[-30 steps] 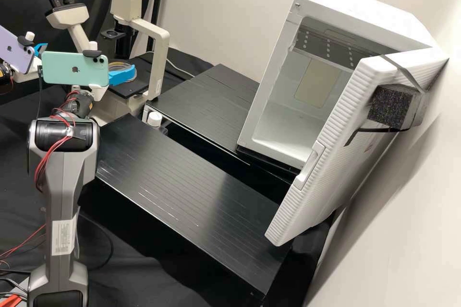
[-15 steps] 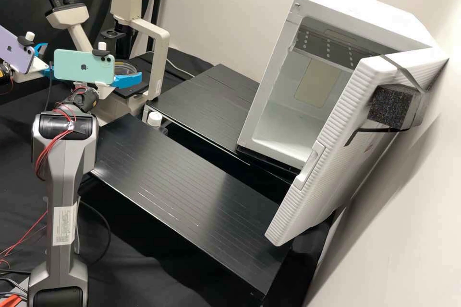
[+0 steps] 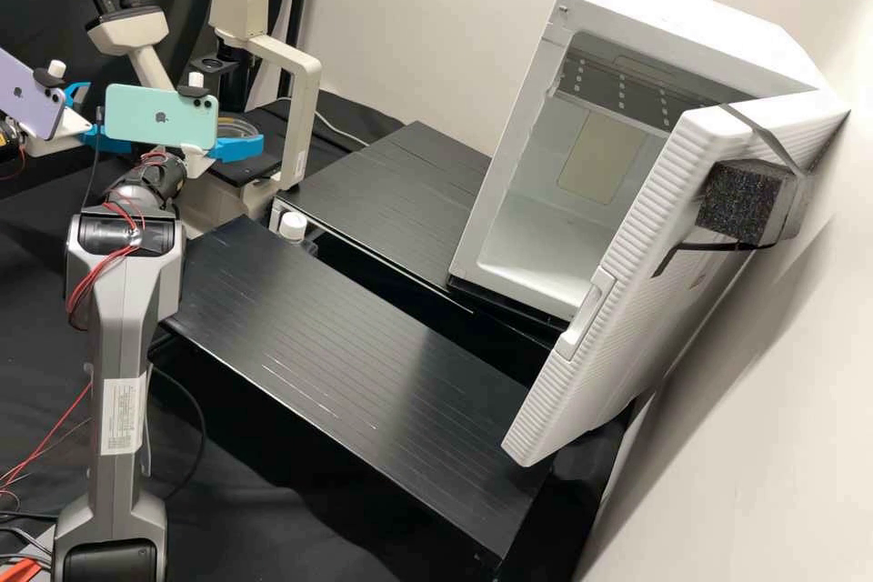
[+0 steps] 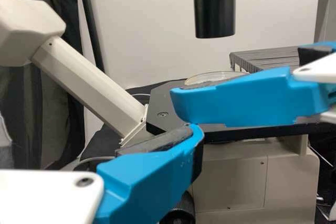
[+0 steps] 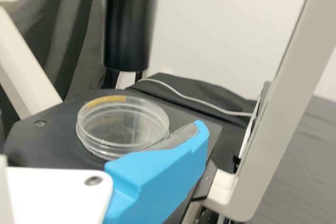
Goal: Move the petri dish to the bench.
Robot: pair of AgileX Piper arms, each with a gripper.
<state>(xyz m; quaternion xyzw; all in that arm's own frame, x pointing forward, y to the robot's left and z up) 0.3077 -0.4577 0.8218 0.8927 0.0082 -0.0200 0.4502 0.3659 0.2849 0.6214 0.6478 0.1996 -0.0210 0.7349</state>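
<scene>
1. Lying on the black plate [image 5: 52,135] of the microscope [image 5: 286,98], the dish [image 5: 123,124] was just beyond one finger [image 5: 163,177] of the right gripper [image 3: 232,138].
2. This gripper stood open, nearer to it than the left gripper [image 3: 91,116].

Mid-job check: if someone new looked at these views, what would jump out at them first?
Probably the big white cabinet on the right of the high view, its door standing wide open. Next, the green phone and the purple phone on the arms at the left. The right wrist view shows the clear dish on the microscope's black plate.
</scene>
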